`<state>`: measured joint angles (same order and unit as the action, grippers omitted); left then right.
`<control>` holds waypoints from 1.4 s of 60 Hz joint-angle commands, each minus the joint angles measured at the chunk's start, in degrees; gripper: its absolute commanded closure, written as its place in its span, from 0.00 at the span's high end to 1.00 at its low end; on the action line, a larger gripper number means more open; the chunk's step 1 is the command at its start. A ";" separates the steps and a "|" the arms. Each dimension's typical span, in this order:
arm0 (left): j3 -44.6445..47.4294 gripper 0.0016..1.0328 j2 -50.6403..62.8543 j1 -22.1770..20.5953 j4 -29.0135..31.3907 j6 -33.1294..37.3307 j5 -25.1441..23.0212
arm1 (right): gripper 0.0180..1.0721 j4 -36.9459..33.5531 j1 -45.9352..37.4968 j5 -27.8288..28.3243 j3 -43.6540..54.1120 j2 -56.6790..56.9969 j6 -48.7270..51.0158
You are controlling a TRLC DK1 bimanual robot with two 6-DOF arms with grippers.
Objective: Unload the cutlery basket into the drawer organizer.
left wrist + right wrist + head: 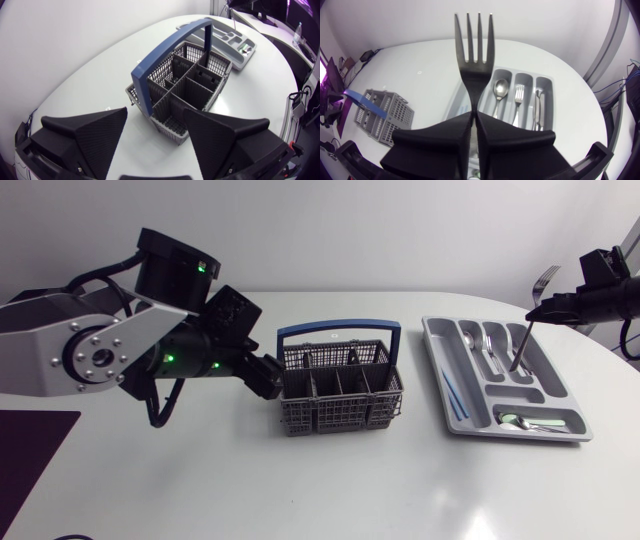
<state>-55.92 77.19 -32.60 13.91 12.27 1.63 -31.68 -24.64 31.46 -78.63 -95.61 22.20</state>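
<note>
Right wrist view: the right gripper point(474, 119) pinches a fork point(474, 65) upright, tines up, handle aimed down into the drawer organizer point(547, 82) near the table's point(420, 65) right edge.

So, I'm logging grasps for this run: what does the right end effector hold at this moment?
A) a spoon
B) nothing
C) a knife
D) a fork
D: the right end effector is shut on a fork, whose four tines stand clear in the right wrist view, with the drawer organizer below it.
</note>
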 commanded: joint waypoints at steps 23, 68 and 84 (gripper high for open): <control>4.77 0.76 -1.78 1.66 -2.22 2.58 0.22 | 0.05 -2.86 -0.14 -9.93 -16.99 -21.28 5.75; 7.49 0.78 -2.13 3.42 -4.07 2.76 0.13 | 0.08 -3.39 1.97 -17.58 -33.69 -43.43 -1.01; 8.02 0.78 -2.48 3.86 -3.98 2.67 0.13 | 0.62 -1.98 1.88 -17.93 -30.18 -39.12 -2.24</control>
<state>-49.74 75.37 -29.30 10.41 14.20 1.63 -34.39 -22.70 13.63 -111.26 -138.04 21.02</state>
